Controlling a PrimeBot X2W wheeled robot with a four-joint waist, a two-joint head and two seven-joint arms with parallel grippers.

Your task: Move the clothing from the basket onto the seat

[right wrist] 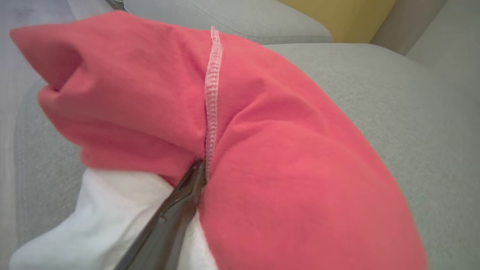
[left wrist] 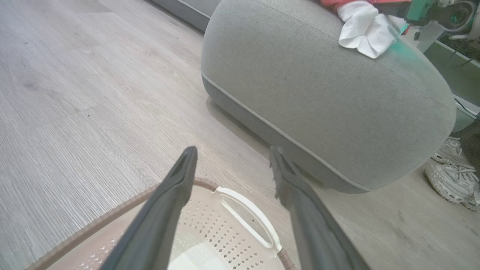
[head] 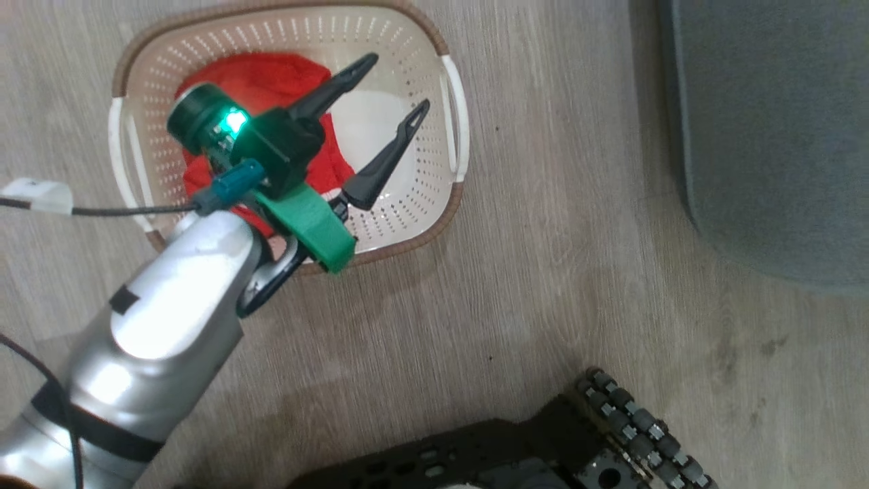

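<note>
Fingers of left gripper gaped wide, empty, above the basket, red clothing at its nine o'clock; red garment partly hid right gripper, which was open.

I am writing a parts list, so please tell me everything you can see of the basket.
The basket is a rounded-rectangular tub, cream plastic by its look, with walls full of small holes, a brown woven-look rim and a white handle on each short side. It stands upright on the grey wood-look floor, apart from the grey-green seat. Red clothing lies inside, toward one end. The left gripper hovers open above it; I cannot tell whether it touches anything.
</note>
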